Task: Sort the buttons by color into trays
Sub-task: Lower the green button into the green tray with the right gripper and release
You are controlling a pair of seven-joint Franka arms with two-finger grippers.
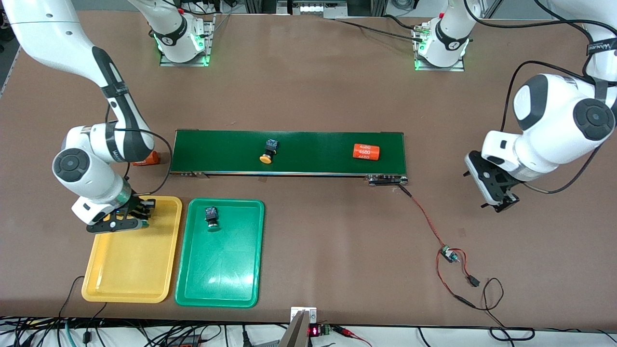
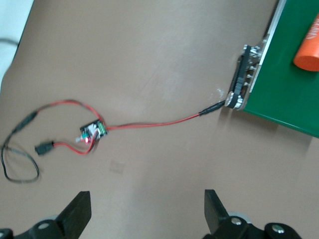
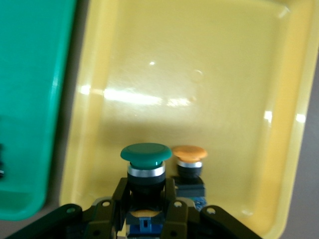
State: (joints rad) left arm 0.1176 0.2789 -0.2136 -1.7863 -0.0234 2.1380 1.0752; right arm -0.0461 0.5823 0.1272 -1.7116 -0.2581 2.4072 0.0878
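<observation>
Green-capped button point(image 3: 145, 159) clamped in right gripper point(image 3: 144, 199) over yellow tray point(image 1: 130, 270), yellow-capped button point(image 3: 189, 162) lying beneath in that tray. Another green-capped one point(image 1: 212, 218) in green tray point(image 1: 221, 284); another yellow-capped one point(image 1: 269, 151) on conveyor belt point(image 1: 308, 144) with orange cylinder point(image 1: 366, 151). Left gripper point(image 2: 147, 211) spread wide, empty, waiting over bare table point(image 2: 149, 59) near wired circuit board point(image 2: 93, 133).

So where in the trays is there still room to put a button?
The green tray is bare everywhere nearer the camera than its one green button. The yellow tray is bare the same way; its crowded end is toward the conveyor, where the right claw, shut on a green-capped button, hangs beside a yellow button.
</observation>
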